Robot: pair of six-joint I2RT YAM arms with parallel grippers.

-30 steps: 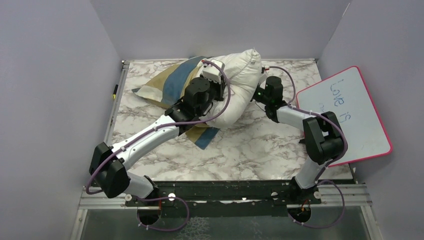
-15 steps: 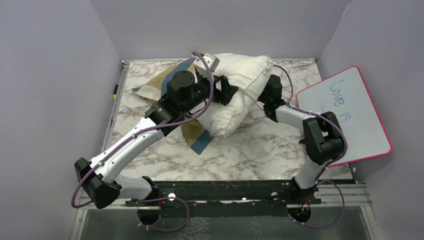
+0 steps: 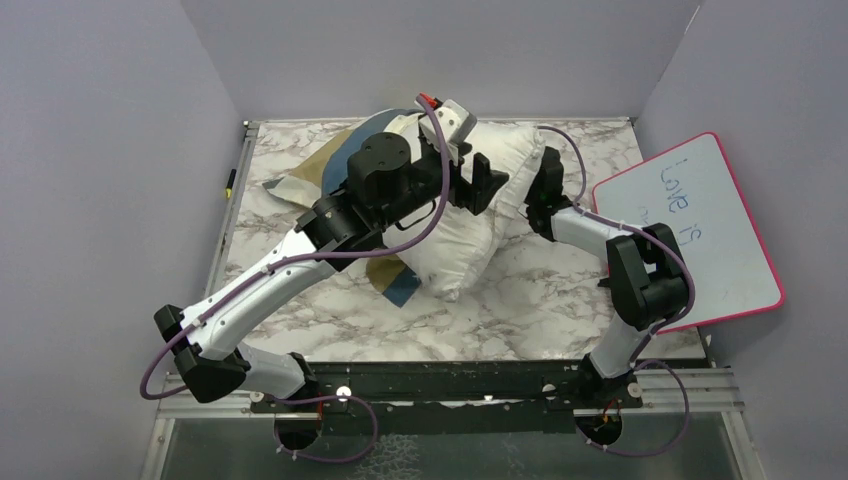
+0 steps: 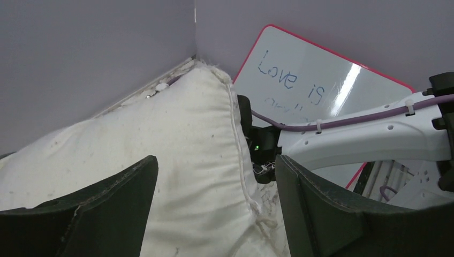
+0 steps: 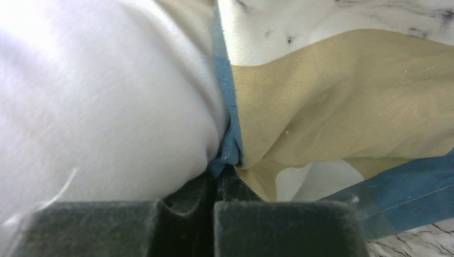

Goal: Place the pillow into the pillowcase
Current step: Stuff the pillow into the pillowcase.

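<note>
One hand has just let go. The left hand [image 4: 215,160], which a second ago was clamped on the pillow [image 3: 455,235], now stands with its jaws wide apart. It hovers over the cushion's upper seam, and from its wrist view both dark fingers [image 4: 107,203] flank the fabric without clearly pressing it. In that second the arm also swung up and a little to the right, and the pillow stayed below it. It was held up higher a second ago; now it has sunk down on the far half of the counter [image 3: 520,300], one corner pointing toward the near side.

The right hand [image 5: 217,182] has not changed: its jaws are shut on the blue hem of the pillowcase [image 5: 321,96], with the white cushion bulging right against that pinched edge. From above, the case spreads out flat to the left under the left arm, with a strip peeking out beneath the pillow's lower corner.

Most of the pillow is plainly outside the sack, so the task looks barely started. The release reads as a regrip: with the mouth held on one side only, the left hand probably needs a fresh hold, on either the cushion or the hem opposite. The whiteboard [image 3: 700,230] leans well apart at the right.
</note>
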